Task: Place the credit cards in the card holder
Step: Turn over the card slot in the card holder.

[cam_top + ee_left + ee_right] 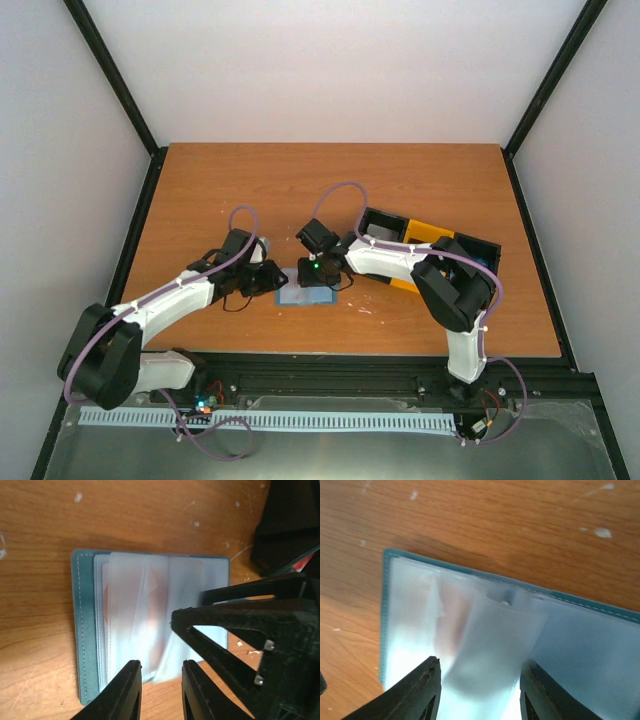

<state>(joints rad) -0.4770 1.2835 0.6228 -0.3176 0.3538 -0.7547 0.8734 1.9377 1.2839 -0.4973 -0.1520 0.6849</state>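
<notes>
Card holder [86, 630] (one), left tool [161, 669], right tool [480, 666]

— Where do you look from?
— One eye sits high behind my bases, looking down over the whole desk [400, 180]. One rides each wrist, close above the open card holder [85, 630], which all three share
</notes>
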